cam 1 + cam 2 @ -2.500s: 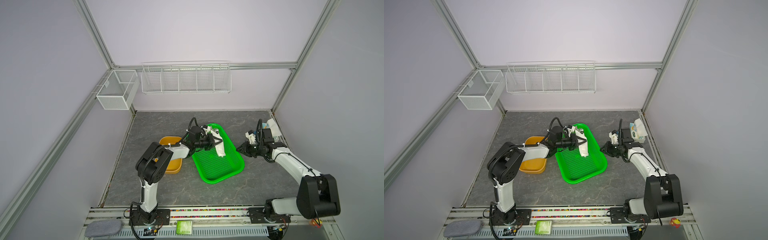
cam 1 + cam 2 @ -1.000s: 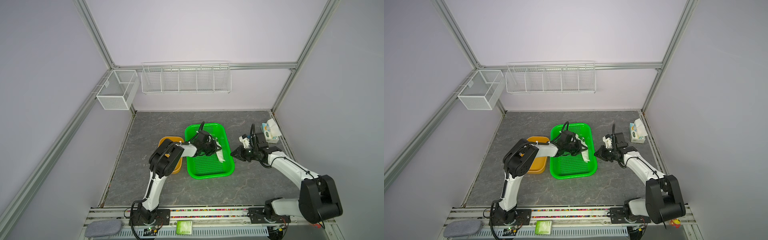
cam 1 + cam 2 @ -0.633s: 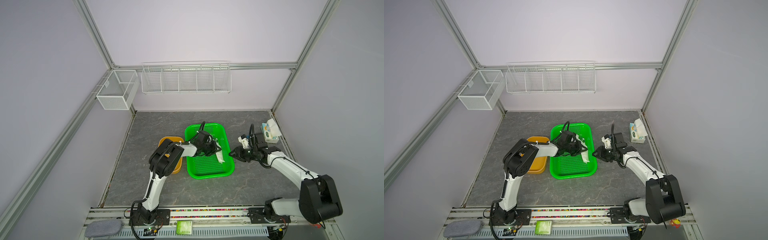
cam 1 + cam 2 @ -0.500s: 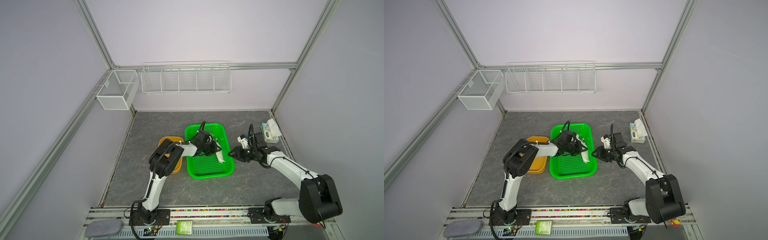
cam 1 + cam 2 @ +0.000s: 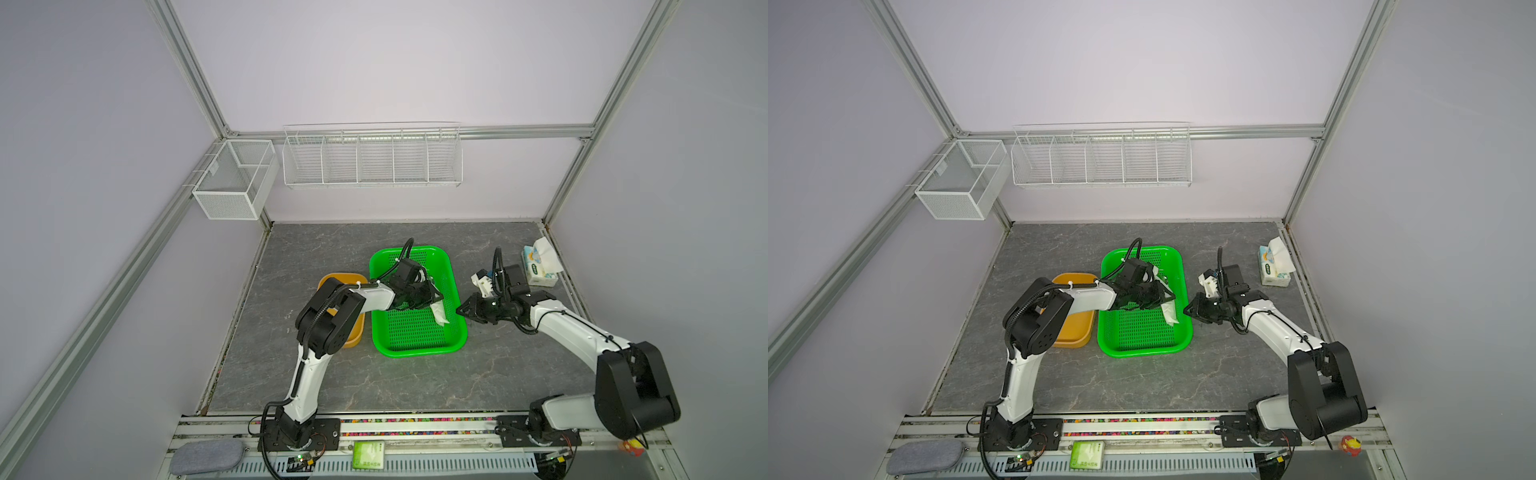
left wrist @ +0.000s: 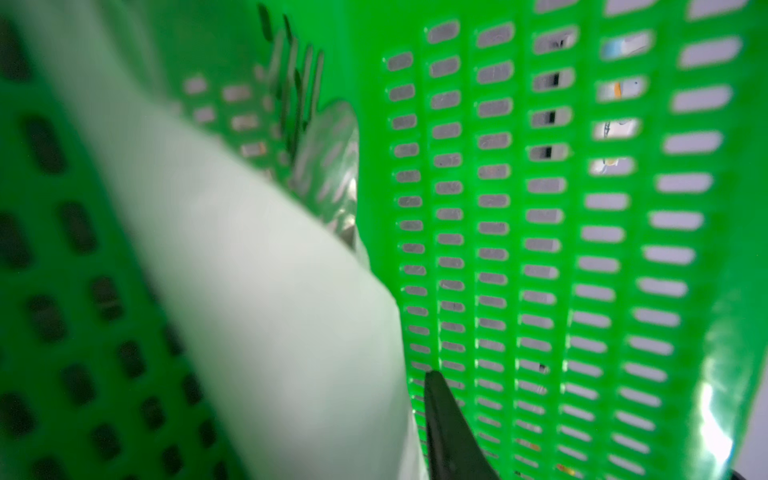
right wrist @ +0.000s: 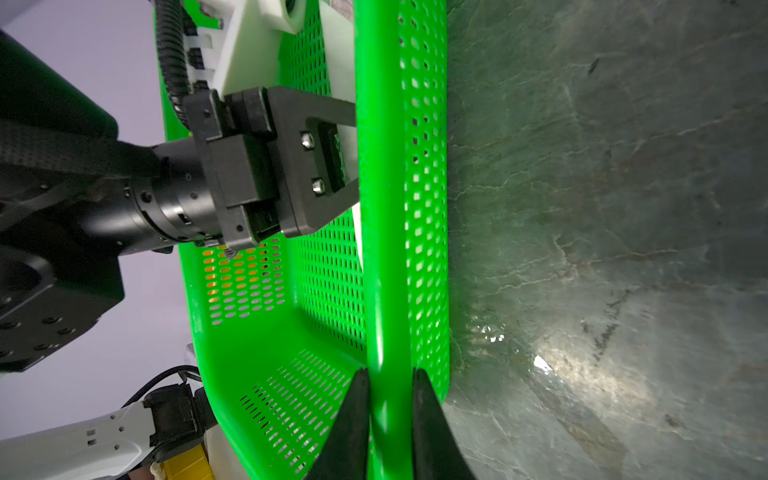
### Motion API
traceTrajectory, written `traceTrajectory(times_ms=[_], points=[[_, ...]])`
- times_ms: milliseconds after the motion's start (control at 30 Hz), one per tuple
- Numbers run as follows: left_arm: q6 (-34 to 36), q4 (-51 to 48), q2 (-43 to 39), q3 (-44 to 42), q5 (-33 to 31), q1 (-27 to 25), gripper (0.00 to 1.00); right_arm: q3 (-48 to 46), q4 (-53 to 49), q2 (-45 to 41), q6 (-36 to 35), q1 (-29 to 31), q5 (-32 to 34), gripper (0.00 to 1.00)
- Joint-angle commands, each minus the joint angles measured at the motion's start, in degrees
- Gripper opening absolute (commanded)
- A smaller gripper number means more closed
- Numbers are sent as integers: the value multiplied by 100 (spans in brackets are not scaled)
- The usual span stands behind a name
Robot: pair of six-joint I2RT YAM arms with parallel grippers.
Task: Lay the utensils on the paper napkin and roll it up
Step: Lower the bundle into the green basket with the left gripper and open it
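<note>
Grey stone tabletop [image 5: 415,386] carries a green basket [image 5: 409,334]. Against its 3 o'clock wall lies the rolled paper napkin [image 5: 439,316] — fork [image 6: 297,79] and spoon [image 6: 332,166] poking out. Beside the roll sits the left gripper [image 5: 434,297], grip impossible to judge; the right gripper [image 5: 460,309] pinches the basket's 3 o'clock rim.

Lab: alu-frame robot cell [image 5: 519,132]

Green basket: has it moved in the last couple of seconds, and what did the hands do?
The green basket swung from a slant to square and slid left, beside the orange tray. The right hand followed and now pinches its rim. The left hand lowered the rolled paper napkin into it. The tissue pack stayed put.
</note>
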Motion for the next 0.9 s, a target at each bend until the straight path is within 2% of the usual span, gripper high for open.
traceTrajectory(times_ms=[0,133,600,867], points=[[268,-844,-29,-19,-411,-16,30,76,-159,-11,46,-18,204,15],[458,-1214,-100,61,-587,-16,34,60,-146,-35,71,-12,254,12],[703,-1586,-417,14,-724,28,46,74,-135,-27,91,20,287,9],[759,-1722,-780,-233,-692,28,49,82,-114,-17,108,27,291,10]])
